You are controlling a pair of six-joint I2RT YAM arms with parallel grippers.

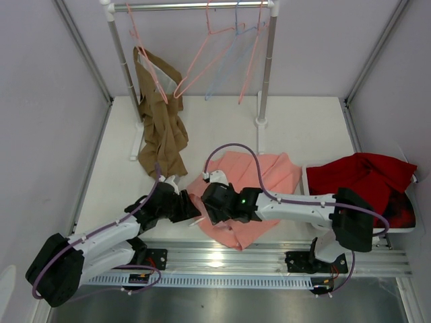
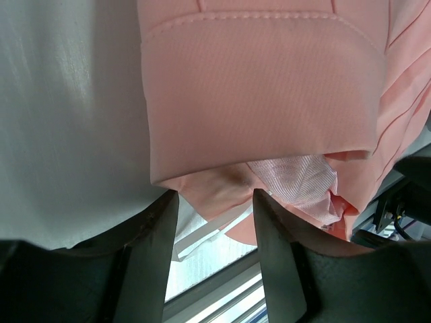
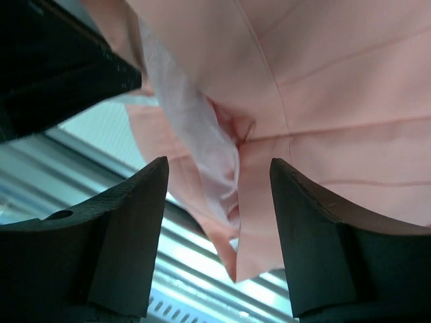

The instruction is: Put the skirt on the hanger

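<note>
The salmon-pink skirt point(image 1: 259, 176) lies crumpled on the table, its near edge over the front rail. My left gripper point(image 1: 193, 207) and right gripper point(image 1: 207, 199) meet at its left corner. In the left wrist view my left gripper point(image 2: 215, 200) is open, with the skirt's point(image 2: 259, 101) folded waistband edge and a white label point(image 2: 214, 233) between the fingertips. In the right wrist view my right gripper point(image 3: 219, 176) is open around a hanging fold of the skirt point(image 3: 323, 81) and its pale lining. A pink wire hanger point(image 1: 202, 59) hangs empty on the rail at the back.
A brown garment point(image 1: 161, 124) hangs on another pink hanger at the rail's left. A pale blue hanger point(image 1: 232, 57) and a further pink one point(image 1: 253, 64) hang to the right. A dark red cloth point(image 1: 367, 178) lies in a white tray point(image 1: 308, 192) at the right. The rack posts point(image 1: 266, 74) stand behind the skirt.
</note>
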